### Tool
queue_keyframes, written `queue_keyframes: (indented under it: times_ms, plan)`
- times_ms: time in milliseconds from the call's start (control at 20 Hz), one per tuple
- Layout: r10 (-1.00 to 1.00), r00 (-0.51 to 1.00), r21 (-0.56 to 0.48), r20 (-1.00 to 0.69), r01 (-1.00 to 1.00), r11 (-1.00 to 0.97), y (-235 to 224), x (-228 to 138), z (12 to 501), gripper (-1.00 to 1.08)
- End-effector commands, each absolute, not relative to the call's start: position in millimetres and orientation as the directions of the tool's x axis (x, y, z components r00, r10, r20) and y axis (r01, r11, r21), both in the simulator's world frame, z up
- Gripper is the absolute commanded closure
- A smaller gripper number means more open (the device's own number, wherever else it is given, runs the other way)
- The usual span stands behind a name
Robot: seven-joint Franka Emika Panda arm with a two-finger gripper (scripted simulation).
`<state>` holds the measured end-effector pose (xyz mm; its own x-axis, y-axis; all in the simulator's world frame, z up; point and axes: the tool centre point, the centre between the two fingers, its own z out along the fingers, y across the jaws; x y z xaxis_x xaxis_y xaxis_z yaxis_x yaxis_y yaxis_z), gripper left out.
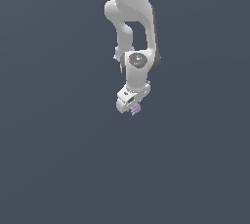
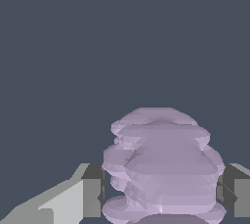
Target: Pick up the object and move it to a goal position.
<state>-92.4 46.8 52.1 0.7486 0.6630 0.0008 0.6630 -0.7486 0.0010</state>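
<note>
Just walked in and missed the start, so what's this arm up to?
A white Panda arm is handling a small lavender, knobbly object. The wrist view shows the object sitting between the gripper's two fingers, which press on it from either side, so it looks grasped. In the exterior view the gripper points down against a plain dark background. No goal marker is visible.

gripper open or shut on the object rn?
Shut on it. In the wrist view the lavender object sits between the two fingers, touching both pads. In the exterior view it hangs at the gripper tip.
</note>
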Motion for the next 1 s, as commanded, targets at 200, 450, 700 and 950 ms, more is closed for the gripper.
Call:
queue_keyframes:
  times_ms: [200, 450, 700, 950]
  plan:
    - [0.663, 0.749, 0.001, 0.001, 0.663, -0.749, 44.8, -94.6, 71.9, 1.08]
    - [0.663, 0.748, 0.002, 0.001, 0.663, -0.748, 42.2, -98.3, 101.0, 1.08]
    - [0.664, 0.748, 0.001, 0.001, 0.664, -0.748, 38.8, -103.4, 142.1, 1.08]
    - [0.664, 0.748, 0.0, 0.001, 0.664, -0.748, 34.6, -109.4, 192.8, 1.08]
